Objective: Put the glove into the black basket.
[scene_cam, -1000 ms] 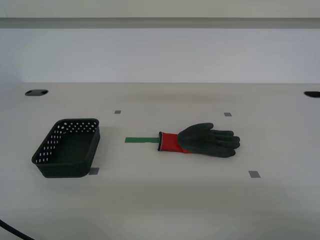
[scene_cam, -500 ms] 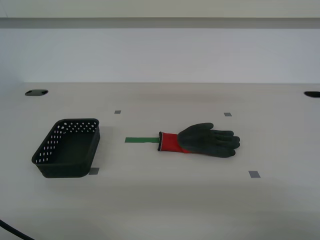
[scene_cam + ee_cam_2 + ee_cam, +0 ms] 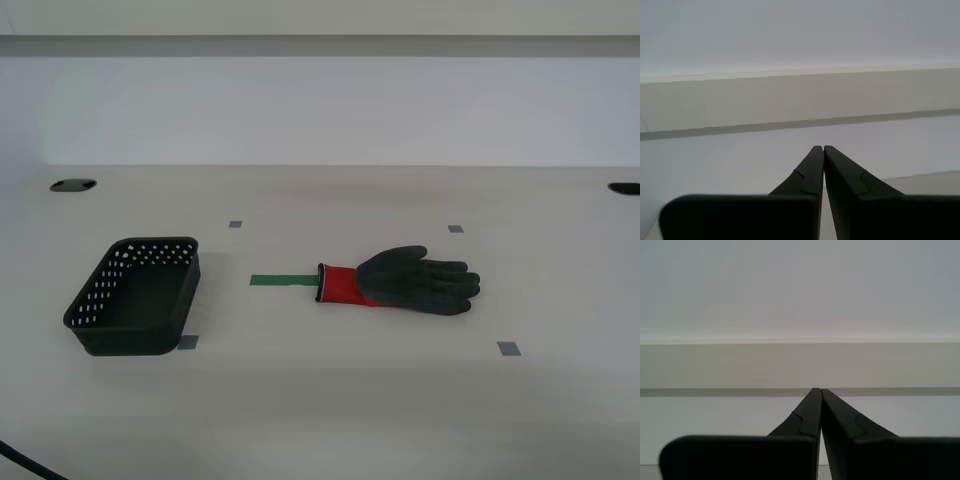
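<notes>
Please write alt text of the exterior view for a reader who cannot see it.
A glove with a red cuff lies flat on a pale table, apart from an empty black basket toward the exterior view's left. A green tape strip lies between them; no gripper shows.

Dark cable (image 3: 30,464) cut by exterior view's lower left edge.

Pale wooden bench (image 3: 330,400), sparse layout.
Black perforated plastic basket (image 3: 135,296) toward exterior view's left; dark grey rubber glove with red knit cuff (image 3: 400,281) lying flat well apart; green tape strip (image 3: 282,281) touching the cuff; small grey tape squares (image 3: 509,348) scattered.
</notes>
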You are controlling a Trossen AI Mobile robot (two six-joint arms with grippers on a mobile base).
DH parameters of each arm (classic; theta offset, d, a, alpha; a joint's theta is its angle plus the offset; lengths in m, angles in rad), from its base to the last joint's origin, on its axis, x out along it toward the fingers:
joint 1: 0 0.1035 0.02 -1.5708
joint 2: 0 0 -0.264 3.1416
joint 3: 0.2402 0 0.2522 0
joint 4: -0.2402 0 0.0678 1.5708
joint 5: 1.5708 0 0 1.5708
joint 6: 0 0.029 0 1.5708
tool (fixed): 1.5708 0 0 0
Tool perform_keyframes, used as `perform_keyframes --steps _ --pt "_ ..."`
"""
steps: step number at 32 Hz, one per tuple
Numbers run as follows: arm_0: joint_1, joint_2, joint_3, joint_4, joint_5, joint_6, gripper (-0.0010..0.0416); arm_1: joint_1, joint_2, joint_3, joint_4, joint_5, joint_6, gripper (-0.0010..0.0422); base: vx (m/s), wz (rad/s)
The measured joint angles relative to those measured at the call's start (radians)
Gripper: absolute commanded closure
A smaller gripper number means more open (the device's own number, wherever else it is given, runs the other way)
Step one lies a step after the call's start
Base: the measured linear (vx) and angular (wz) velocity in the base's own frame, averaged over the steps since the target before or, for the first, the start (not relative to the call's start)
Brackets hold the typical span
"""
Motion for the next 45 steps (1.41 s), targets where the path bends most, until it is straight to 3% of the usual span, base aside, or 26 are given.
perform_keyframes --steps 2,10,18,24,32,36,38,40,45 --pt "-0.001 0.000 0.000 0.000 0.000 0.000 0.0405 -0.037 0.000 0.043 -0.065 0.012 0.042 0.0412 0.000 0.000" --pt "0.000 0.000 0.000 0.000 0.000 0.000 0.0405 -0.184 0.032 0.174 -0.211 0.018 0.050 0.0412 0.000 0.000" --pt "0.000 0.000 0.000 0.000 0.000 0.000 0.0405 -0.358 0.251 0.372 -0.407 0.021 0.055 0.0412 0.000 0.000" --pt "0.000 0.000 0.000 0.000 0.000 0.000 0.0405 -0.490 0.499 0.582 -0.523 0.035 0.063 0.0412 0.000 0.000" --pt "0.000 0.000 0.000 0.000 -0.001 0.000 0.0405 -0.638 0.885 0.964 -0.701 0.055 0.136 0.0412 0.000 0.000" --pt "0.000 0.000 0.000 -0.002 0.000 0.000 0.0405 -0.658 1.026 1.113 -0.803 0.071 0.167 0.0412 0.000 0.000" --pt "0.000 0.000 0.000 -0.001 0.000 0.000 0.0405 -0.671 1.122 1.191 -0.862 0.128 0.179 0.0412 0.000 0.000" --pt "0.000 0.000 0.000 -0.004 0.000 0.000 0.0405 -0.679 1.191 1.263 -0.901 0.153 0.181 0.0412 0.000 0.000" --pt "0.001 0.000 0.000 -0.022 0.000 0.000 0.0405 -0.709 1.353 1.376 -0.954 0.153 0.178 0.0412 0.000 0.000"
